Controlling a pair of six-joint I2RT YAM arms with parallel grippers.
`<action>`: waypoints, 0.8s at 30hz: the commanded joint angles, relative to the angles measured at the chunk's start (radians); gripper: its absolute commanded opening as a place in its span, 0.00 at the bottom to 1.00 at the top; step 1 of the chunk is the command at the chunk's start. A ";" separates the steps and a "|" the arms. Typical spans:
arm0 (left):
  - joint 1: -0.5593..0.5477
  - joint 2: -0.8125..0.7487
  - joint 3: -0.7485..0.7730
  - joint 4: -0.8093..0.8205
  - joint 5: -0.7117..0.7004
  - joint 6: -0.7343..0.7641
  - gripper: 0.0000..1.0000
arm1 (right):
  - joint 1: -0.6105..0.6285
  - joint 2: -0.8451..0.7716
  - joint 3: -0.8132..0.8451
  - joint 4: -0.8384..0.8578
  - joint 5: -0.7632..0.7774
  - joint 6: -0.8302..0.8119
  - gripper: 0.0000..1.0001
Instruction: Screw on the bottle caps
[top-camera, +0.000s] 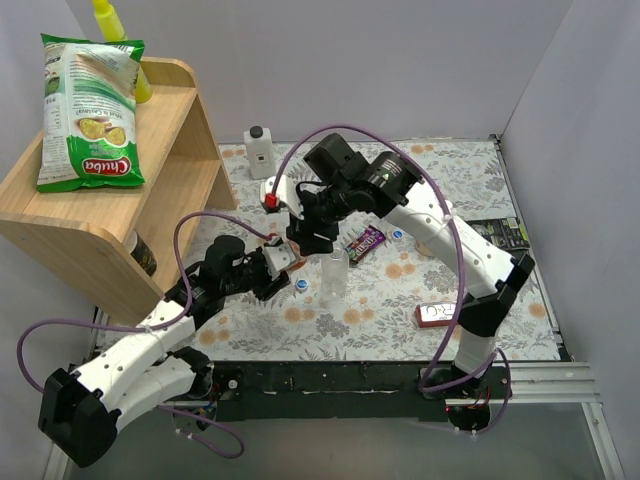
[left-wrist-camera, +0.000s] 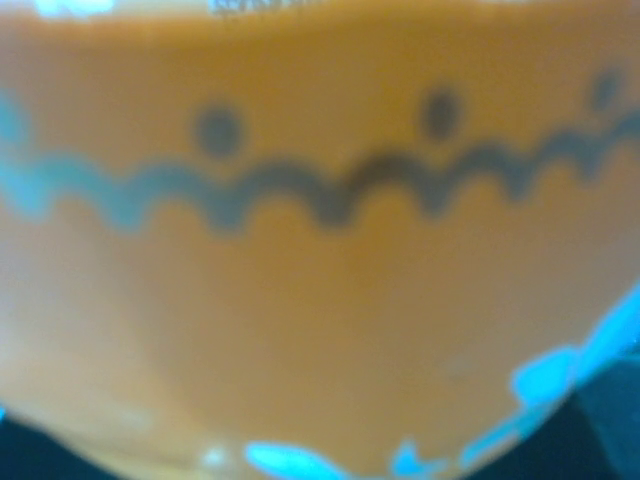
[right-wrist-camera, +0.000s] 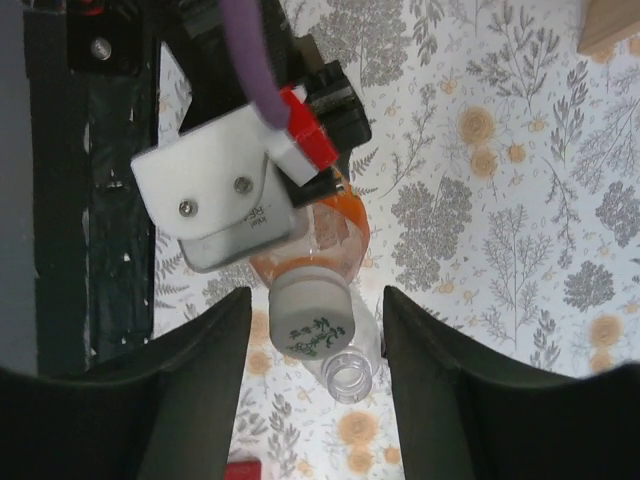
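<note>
Two grippers meet over the flower-patterned desk (top-camera: 460, 170), left of its middle. The left gripper (top-camera: 276, 260) is clamped on the short orange plastic bottle (right-wrist-camera: 345, 215). A whitish round screw cap (right-wrist-camera: 312, 322) sits on that bottle's neck. The right gripper (right-wrist-camera: 317, 300) straddles it, fingers apart and touching nothing. Just beside stands a clear plastic bottle (top-camera: 335, 272), uncapped, with a small blue cap (top-camera: 302, 284) lying near its foot.

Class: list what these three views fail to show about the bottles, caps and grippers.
Right wrist view: the whitish cap hides the orange bottle's neck threads.
Top view: the right gripper largely covers that cap; the blue cap is too small for detail.
Left wrist view: the orange bottle fills the frame, blurred, blocking nearly everything else.
</note>
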 joint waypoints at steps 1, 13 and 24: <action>-0.007 -0.048 0.036 -0.112 0.143 0.090 0.00 | 0.019 -0.214 -0.167 0.009 0.004 -0.312 0.64; -0.007 0.055 0.149 -0.373 0.340 0.373 0.00 | 0.152 -0.438 -0.474 0.195 -0.007 -0.626 0.61; -0.007 0.067 0.163 -0.367 0.366 0.389 0.00 | 0.191 -0.415 -0.507 0.175 -0.004 -0.738 0.52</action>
